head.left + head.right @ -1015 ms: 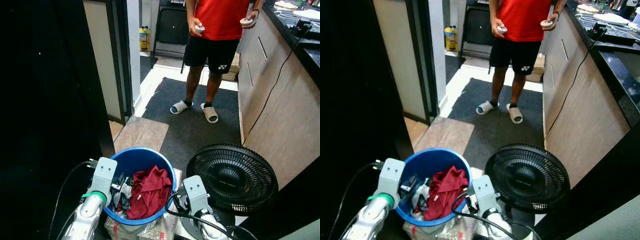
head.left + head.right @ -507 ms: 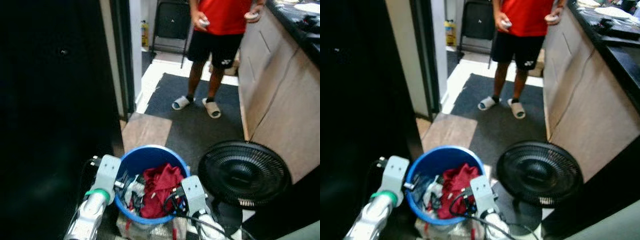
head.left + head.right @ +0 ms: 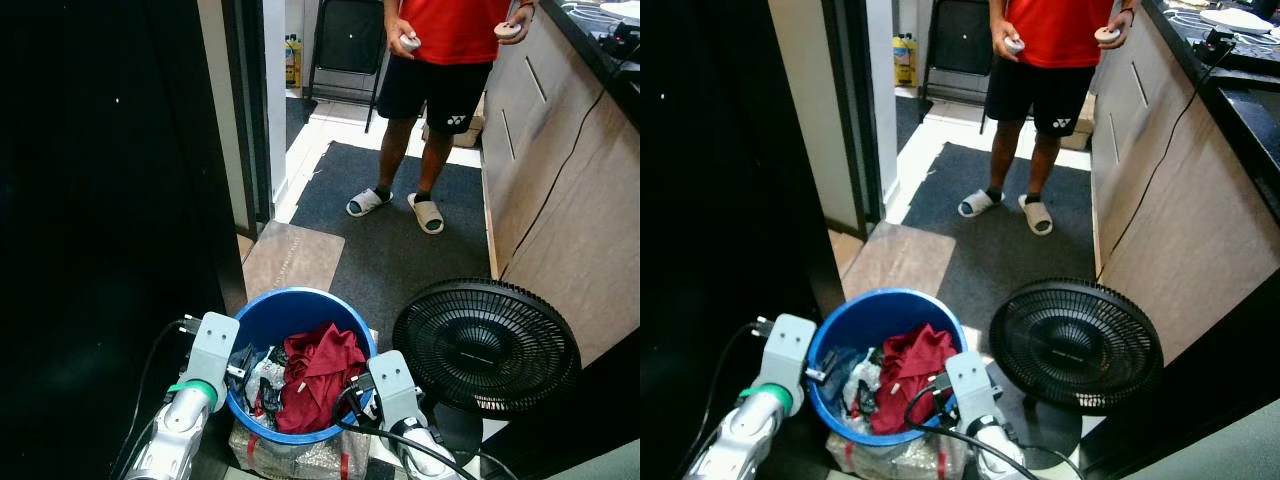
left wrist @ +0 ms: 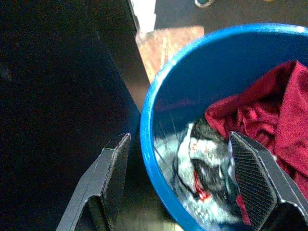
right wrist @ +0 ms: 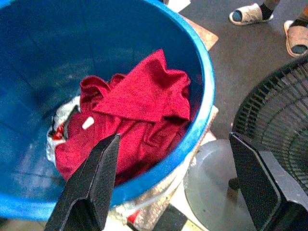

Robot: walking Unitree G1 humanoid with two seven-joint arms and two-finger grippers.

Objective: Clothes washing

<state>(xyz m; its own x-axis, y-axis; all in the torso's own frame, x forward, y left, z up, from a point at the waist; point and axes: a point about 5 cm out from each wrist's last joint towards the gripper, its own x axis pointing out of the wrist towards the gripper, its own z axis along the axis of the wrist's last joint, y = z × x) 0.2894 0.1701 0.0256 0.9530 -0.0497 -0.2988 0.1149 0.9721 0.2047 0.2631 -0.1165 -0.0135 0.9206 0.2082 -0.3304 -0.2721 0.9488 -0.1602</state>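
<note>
A blue bucket (image 3: pixel 300 296) stands low in front of me, holding a dark red garment (image 3: pixel 318 365) on top of grey and white clothes (image 4: pixel 202 154). My left gripper (image 4: pixel 179 139) is open and straddles the bucket's left rim (image 4: pixel 149 110), one finger outside the wall and one over the clothes. On the other side, my right gripper (image 5: pixel 174 139) is open across the right rim (image 5: pixel 204 96), one finger above the red garment (image 5: pixel 139 106), the other outside over the fan's base. Neither holds anything.
A black floor fan (image 3: pixel 487 345) stands close by the bucket's right. A person (image 3: pixel 440 60) in a red shirt, black shorts and slippers stands ahead on a dark mat (image 3: pixel 400 240), holding controllers. Wooden cabinets (image 3: pixel 570 210) line the right; a dark panel (image 3: pixel 100 200) fills the left.
The whole picture has swayed and sharpened, so the camera has moved. Both grippers keep their places open at the bucket's two sides; the clothes lie as before.
</note>
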